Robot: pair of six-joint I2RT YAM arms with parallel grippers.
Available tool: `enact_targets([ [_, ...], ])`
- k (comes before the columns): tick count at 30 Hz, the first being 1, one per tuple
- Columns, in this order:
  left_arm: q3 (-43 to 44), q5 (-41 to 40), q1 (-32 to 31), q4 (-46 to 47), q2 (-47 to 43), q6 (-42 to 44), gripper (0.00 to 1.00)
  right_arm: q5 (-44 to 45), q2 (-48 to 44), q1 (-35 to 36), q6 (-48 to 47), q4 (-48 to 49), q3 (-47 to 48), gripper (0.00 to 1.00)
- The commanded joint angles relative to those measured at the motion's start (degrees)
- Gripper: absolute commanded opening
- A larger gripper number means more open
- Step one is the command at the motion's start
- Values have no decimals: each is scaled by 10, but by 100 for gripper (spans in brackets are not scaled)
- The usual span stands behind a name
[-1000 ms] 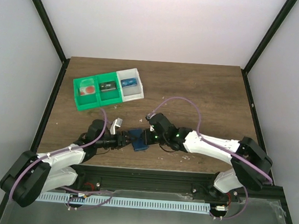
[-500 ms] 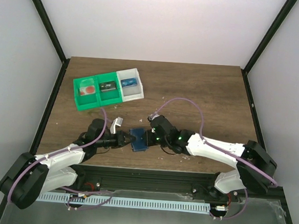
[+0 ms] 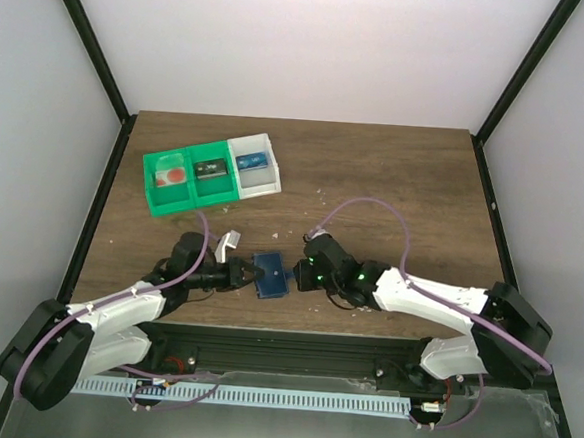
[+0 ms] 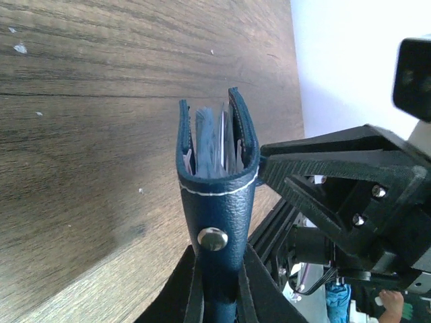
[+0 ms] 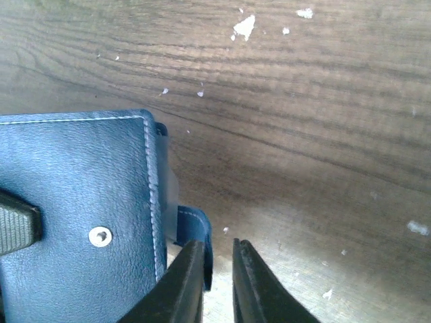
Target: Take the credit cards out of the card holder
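The blue card holder point(image 3: 269, 275) lies low over the table near its front edge, between my two grippers. My left gripper point(image 3: 245, 274) is shut on its left end. In the left wrist view the card holder point(image 4: 217, 202) stands edge-on between my gripper's point(image 4: 220, 264) jaws, just below its metal snap. Thin pale credit cards point(image 4: 222, 138) show inside its open far end. My right gripper point(image 3: 303, 273) sits just right of the holder. In the right wrist view its jaws point(image 5: 217, 247) stand a narrow gap apart with the holder's blue flap between them. The holder's small blue flap point(image 5: 194, 229) lies against the inner side of the left finger.
A green-and-white three-compartment tray point(image 3: 162, 208) with small items sits at the back left. White crumbs dot the wood point(image 5: 244, 27). The table's front edge and black rail point(image 3: 294, 339) run close in front of both grippers.
My left gripper has closed on the card holder. My right gripper has backed off to the right, away from the holder, and its jaws have parted slightly.
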Motion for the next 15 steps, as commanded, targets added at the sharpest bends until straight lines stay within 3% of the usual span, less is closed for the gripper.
enact_targets([
  [1, 14, 20, 1, 7, -16, 6, 0, -46, -29, -19, 10, 49, -41, 19],
  [7, 9, 42, 0, -2, -43, 2, 0, -152, -63, -52, 43, 138, -104, 36],
  [15, 6, 58, 1, 29, -64, -30, 0, -194, -47, -60, 51, 186, -119, 25],
])
